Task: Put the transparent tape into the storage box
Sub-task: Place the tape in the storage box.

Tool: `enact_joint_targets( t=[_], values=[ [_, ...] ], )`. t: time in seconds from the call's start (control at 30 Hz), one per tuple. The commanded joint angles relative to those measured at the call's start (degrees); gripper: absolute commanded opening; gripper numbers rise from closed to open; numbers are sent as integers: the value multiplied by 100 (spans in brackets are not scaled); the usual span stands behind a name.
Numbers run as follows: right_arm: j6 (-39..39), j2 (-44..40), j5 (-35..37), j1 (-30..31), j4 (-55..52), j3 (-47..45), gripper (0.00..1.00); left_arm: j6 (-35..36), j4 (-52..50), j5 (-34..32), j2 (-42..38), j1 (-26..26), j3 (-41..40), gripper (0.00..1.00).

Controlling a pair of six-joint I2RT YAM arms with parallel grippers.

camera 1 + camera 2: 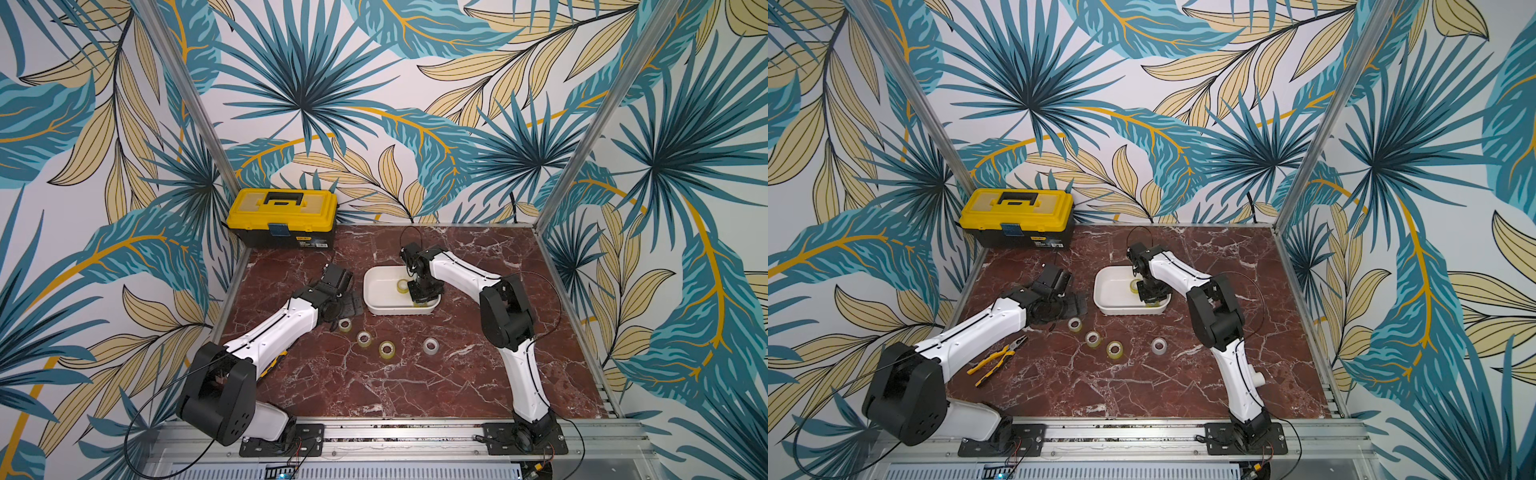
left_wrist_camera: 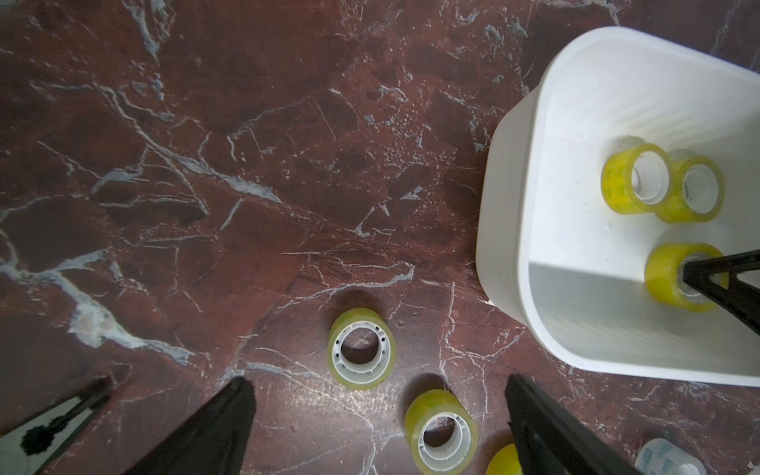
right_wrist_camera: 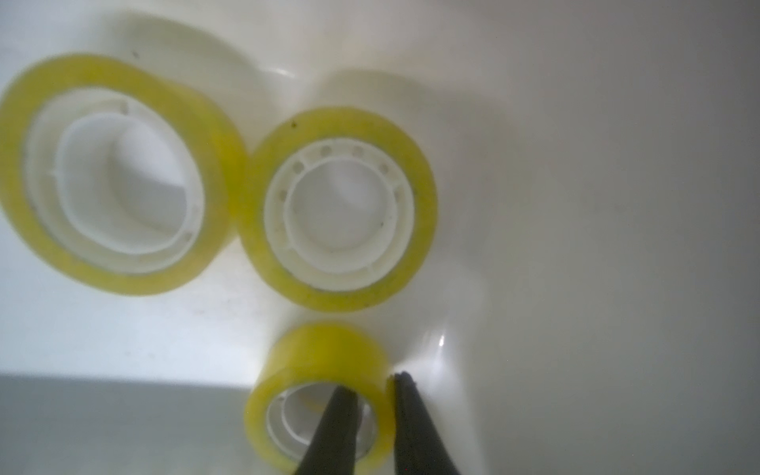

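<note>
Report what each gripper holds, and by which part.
Left gripper: open, empty. Right gripper straddles the wall of a tape roll, finger in core, finger outside; grip uncertain.

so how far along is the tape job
Done: two tape rolls lie in the white storage tub. In hand: the right gripper straddles the wall of a third roll inside the tub; clamped or released, unclear. Remaining: three yellowish rolls and a greyer roll sit on the marble table, with the open left gripper near them.

Yellowish tape [image 2: 357,320], white box [image 2: 502,230], maroon veined table [image 2: 246,164]
</note>
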Motion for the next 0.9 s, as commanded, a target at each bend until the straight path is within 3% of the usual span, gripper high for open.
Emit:
enact_joint_targets(
  t=[0.0, 0.47, 0.63, 0.87],
  values=[
    [81, 53, 59, 33, -46, 58, 25, 95, -11, 6, 18, 55, 265, 100],
    [188, -768, -54, 87, -297, 679, 35, 98, -64, 314, -108, 259, -141, 100],
    [357, -1432, -325, 97, -362, 835, 35, -75, 324, 657, -50, 698, -618, 96],
    [406, -2014, -320, 118, -451, 724, 35, -6, 528, 864, 555, 714, -559, 87]
  ],
)
